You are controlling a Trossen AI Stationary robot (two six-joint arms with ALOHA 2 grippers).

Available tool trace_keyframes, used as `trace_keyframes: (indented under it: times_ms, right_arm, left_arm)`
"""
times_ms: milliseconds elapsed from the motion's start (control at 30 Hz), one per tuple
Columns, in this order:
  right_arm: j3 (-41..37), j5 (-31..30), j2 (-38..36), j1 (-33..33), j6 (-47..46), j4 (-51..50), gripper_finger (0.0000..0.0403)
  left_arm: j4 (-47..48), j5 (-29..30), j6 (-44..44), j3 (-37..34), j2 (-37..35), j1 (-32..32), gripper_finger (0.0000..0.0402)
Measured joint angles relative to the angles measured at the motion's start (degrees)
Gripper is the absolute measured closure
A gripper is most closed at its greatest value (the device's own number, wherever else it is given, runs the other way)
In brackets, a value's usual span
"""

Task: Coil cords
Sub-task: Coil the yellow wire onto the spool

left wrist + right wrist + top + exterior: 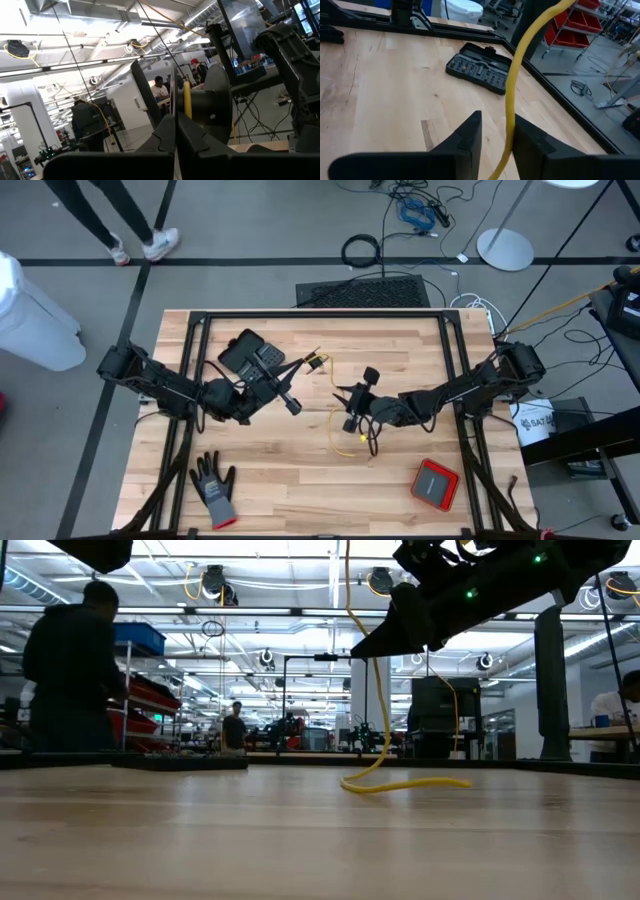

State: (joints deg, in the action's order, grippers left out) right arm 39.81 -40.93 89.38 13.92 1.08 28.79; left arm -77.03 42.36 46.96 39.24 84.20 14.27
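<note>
The thin yellow cord [334, 377] is lifted at one end. Its lower stretch [400, 783] lies on the wooden table near the middle. My left gripper [308, 365] is raised and tipped upward. It is shut on the rim of the cord's black spool. My right gripper [342, 393] stands above the table's middle, a little open. The cord [510, 105] runs upright between its two fingers. Below it the cord hangs down [385, 720] to the table. My left gripper pinches the black spool's rim between its two fingers, right beside the yellow cord. The fingers slant up from the table's left. The spool is clear of the table, and the cord runs on from it toward my right gripper. My right gripper has the cord close along the inner side of one finger [530, 142]; I cannot tell whether it touches.
A black tool case [250, 352] lies open at the far left, also seen in the right wrist view [480, 67]. A grey glove [213, 488] lies near the front left and a red box [436, 484] near the front right. People [70, 670] stand beyond the table.
</note>
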Motion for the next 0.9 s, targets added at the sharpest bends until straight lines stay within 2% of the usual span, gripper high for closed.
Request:
trace_keyframes:
  times_ms: [200,467,600,767,900]
  right_arm:
    - [0.00,-5.10,0.00,1.70,1.77,0.10,0.0317]
    - [0.02,-5.22,0.00,1.96,1.59,0.10,0.0299]
    - [0.02,-5.22,0.00,1.96,1.75,-0.26,0.0326]
    - [0.02,-5.27,0.00,2.65,3.40,-0.36,0.0389]
    - [0.04,-5.54,0.00,3.12,3.95,-0.28,0.0395]
  left_arm:
    - [0.00,0.10,0.00,0.02,0.00,0.01,0.0400]
    - [0.00,0.08,0.00,0.02,0.02,-0.01,0.0400]
    - [0.00,0.08,0.04,0.02,0.04,0.02,0.0400]
    - [0.00,0.09,0.05,0.02,0.04,0.00,0.0400]
    - [0.00,0.09,0.06,0.02,0.04,0.01,0.0400]
